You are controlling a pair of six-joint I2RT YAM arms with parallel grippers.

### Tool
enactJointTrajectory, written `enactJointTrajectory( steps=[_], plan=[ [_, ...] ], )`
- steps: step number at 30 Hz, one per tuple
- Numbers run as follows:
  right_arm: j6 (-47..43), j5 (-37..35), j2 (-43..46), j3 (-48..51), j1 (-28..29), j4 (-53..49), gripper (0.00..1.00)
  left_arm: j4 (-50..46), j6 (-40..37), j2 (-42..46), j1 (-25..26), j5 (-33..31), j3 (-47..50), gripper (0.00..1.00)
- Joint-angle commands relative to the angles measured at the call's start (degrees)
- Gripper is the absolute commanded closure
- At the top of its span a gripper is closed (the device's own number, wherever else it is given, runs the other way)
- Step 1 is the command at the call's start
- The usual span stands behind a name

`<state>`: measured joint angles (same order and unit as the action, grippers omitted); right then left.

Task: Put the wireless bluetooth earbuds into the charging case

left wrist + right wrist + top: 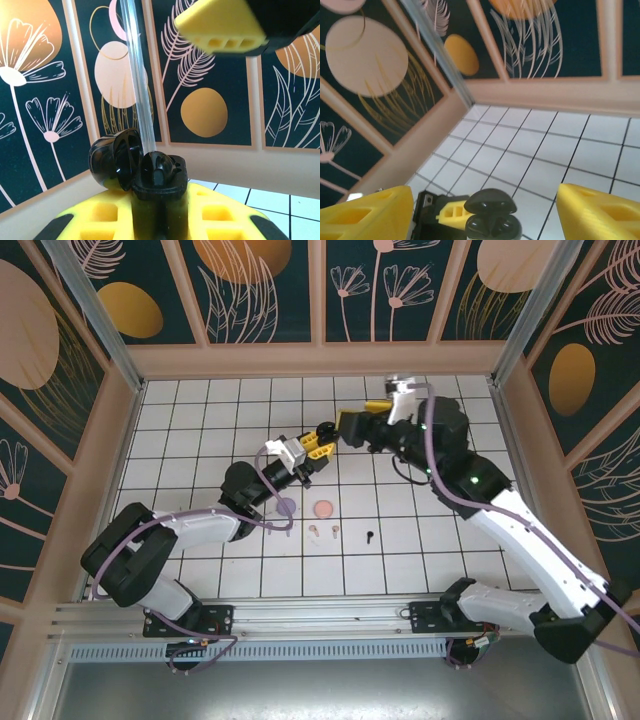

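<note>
My left gripper (318, 440) is shut on an open black charging case (160, 175), held upright between its yellow pads, lid (112, 157) tipped back to the left. A black earbud (161, 170) sits in the case's well. My right gripper (350, 425) hangs just above and beside the case, open. In the right wrist view its yellow fingers (365, 215) stand wide apart with the case (492, 222) below the gap. On the tiles lie two pink earbuds (315, 532) and one black earbud (369, 536).
A purple round case (286, 506) and a pink round case (322, 508) lie on the white tiled floor (200, 420) near the loose earbuds. Patterned walls (320, 290) close in the back and sides.
</note>
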<state>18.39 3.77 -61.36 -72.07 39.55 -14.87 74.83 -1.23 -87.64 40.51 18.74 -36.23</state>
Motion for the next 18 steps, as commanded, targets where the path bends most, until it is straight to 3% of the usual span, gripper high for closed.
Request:
enactJointTrajectory(
  steps=[1,10,18],
  plan=[
    [5.4,-4.4,2.7,0.0,-1.5,-5.7,0.24,4.1,1.0,-0.4,0.3,-1.0,0.5,1.0],
    [18.6,-12.5,3.9,16.6,-4.1,-17.1,0.27,4.2,1.3,1.0,0.2,-2.7,1.6,1.0],
    [30.7,-9.8,0.4,34.7,-2.0,-12.3,0.36,5.1,1.8,4.0,0.3,-4.4,4.5,1.0]
  ],
)
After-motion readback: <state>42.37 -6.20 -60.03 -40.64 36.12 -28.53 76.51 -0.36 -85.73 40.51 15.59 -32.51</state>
